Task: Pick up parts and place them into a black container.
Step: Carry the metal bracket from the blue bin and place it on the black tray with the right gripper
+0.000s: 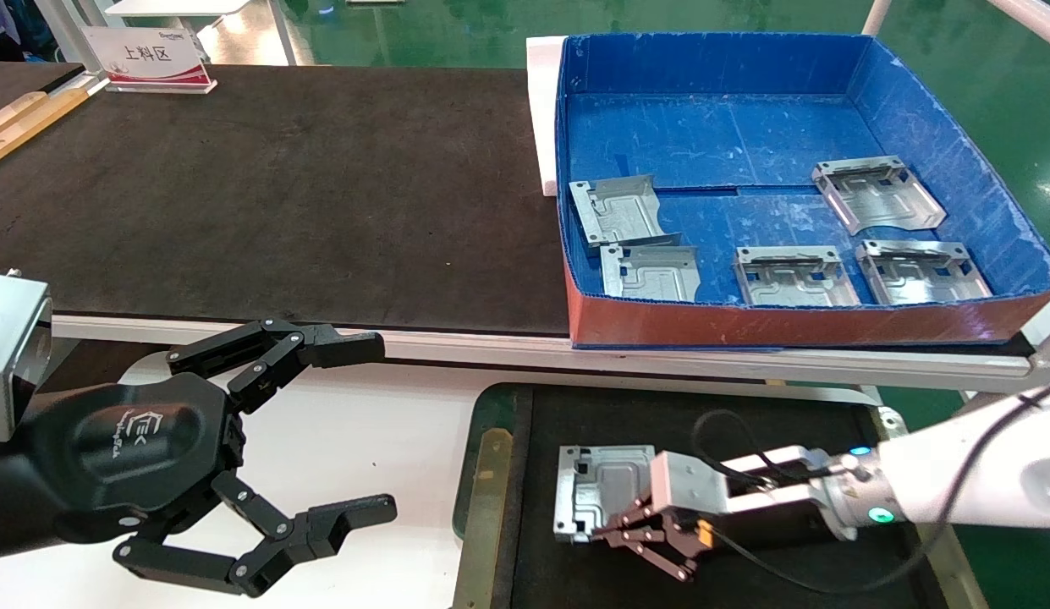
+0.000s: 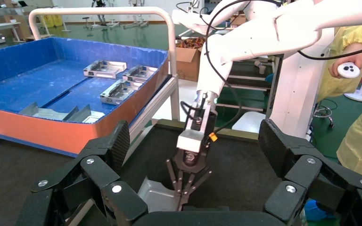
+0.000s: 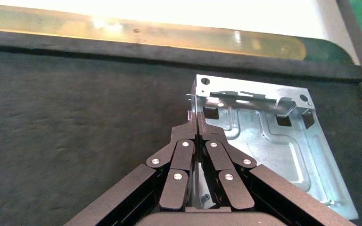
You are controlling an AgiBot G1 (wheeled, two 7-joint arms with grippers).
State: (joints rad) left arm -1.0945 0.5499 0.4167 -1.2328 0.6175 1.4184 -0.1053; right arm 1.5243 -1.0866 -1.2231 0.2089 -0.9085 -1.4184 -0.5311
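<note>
The right hand (image 1: 611,531) pinches one edge of a metal plate (image 1: 594,488) inside the black tray (image 1: 525,507); the left hand (image 1: 381,427) hovers nearby, fingers wide.

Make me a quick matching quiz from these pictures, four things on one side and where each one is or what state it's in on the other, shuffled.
Things:
1. right tool
2. left tool
3. blue box
4. black container

States or places:
A. holds five parts
B. open, low at the robot's left
C. holds one part
D. shut on the part's edge

Pairs: 1-D, 2-B, 3-A, 4-C
</note>
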